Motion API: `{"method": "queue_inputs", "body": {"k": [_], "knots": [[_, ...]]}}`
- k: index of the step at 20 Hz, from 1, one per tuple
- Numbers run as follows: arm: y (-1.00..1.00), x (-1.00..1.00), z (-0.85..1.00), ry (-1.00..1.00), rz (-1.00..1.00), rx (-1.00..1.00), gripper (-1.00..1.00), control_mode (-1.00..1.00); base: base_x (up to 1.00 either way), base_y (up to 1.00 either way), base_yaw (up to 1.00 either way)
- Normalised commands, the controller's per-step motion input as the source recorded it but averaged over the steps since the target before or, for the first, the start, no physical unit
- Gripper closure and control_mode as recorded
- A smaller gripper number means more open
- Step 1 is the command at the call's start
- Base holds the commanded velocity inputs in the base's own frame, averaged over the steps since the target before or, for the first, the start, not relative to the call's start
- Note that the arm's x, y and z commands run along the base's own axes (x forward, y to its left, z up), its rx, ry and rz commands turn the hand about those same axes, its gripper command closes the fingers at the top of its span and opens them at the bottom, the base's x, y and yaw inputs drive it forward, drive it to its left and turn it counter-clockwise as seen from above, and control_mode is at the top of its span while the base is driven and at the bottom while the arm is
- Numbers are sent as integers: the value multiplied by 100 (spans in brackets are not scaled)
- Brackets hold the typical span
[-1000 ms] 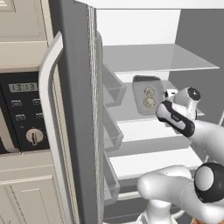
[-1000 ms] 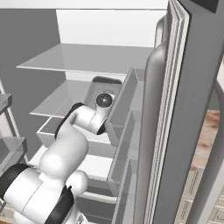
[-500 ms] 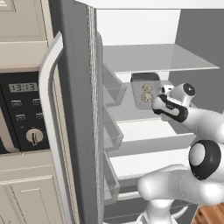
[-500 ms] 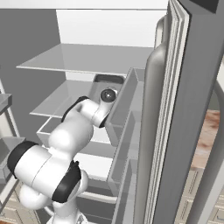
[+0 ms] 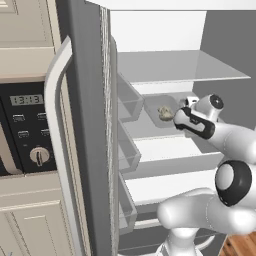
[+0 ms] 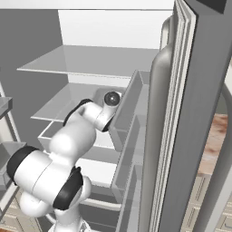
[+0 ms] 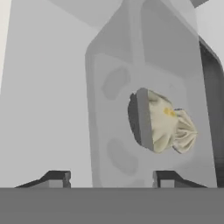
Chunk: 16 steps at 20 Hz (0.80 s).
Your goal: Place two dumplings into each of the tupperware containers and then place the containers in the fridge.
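Oven clock [image 5: 28,99]: reads 13:13
Tupperware container [image 5: 159,105]: on fridge [image 5: 87,125] shelf, dumplings [image 5: 165,113] inside
Fingers [image 7: 110,180]: spread apart, gripping nothing

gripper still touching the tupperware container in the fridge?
Cannot tell. In the hand view the gripper tips sit at the tupperware container's near rim; any gap is hidden.

A close look along the robot's hand into the fridge. Two dark fingers [image 7: 56,179] rise at the bottom, set wide apart with nothing between them. Just beyond them sits a shallow, translucent grey tupperware container [image 7: 111,109] on a pale fridge shelf [image 7: 43,100], its near rim crossing between the fingers. Inside the tub, ahead of the right finger, lie pale beige dumplings [image 7: 168,124] with a yellowish spot, bunched together so their count cannot be told.
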Motion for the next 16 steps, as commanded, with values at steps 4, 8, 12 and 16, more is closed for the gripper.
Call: {"method": "queue_inputs", "body": {"k": [4, 8, 12, 16], "knots": [[12, 0, 55, 0, 0, -1, -100, -100, 0, 0, 0], [15, -34, 56, 2, -2, -3, -100, -100, 0, 0, 0], [0, -96, 29, 0, -8, 0, -100, -100, 0, 0, 0], [0, -100, 4, 0, -13, 0, -100, -100, 0, 0, 0]]}}
